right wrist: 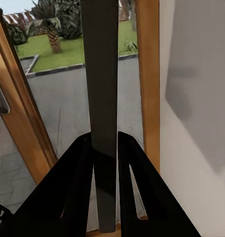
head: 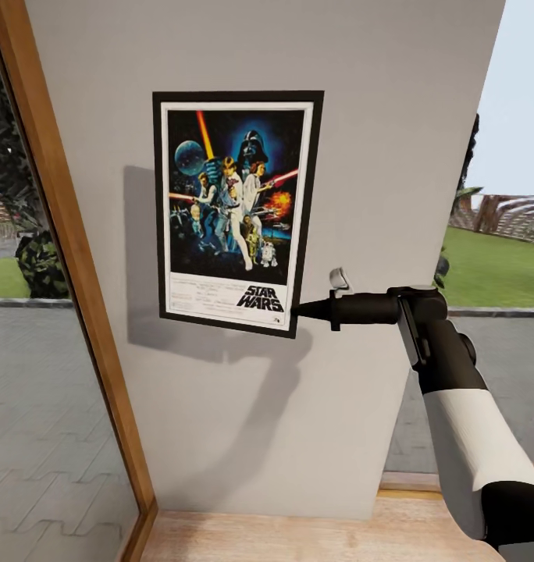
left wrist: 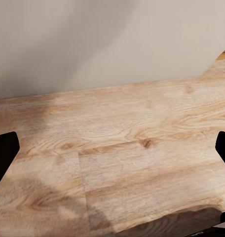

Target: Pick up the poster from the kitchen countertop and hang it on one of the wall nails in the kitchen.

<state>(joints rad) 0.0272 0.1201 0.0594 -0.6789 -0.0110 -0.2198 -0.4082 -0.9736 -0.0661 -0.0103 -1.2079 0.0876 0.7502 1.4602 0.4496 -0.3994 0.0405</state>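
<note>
The Star Wars poster stands upright a little in front of the pale grey wall, casting a shadow to its left. My right gripper is shut on the poster's lower right corner, with the arm reaching in from the right. In the right wrist view the poster shows edge-on as a dark strip between the black fingers of the right gripper. The left gripper hangs open over wood flooring with nothing between its tips. One wall nail can be made out to the right of the poster; any other behind the poster is hidden. The countertop is out of view.
A wooden window frame with glass runs down the wall's left side. A small silver nail sticks out of the wall just above my right gripper. Light wood floor lies at the wall's foot. Lawn and paving show outside on both sides.
</note>
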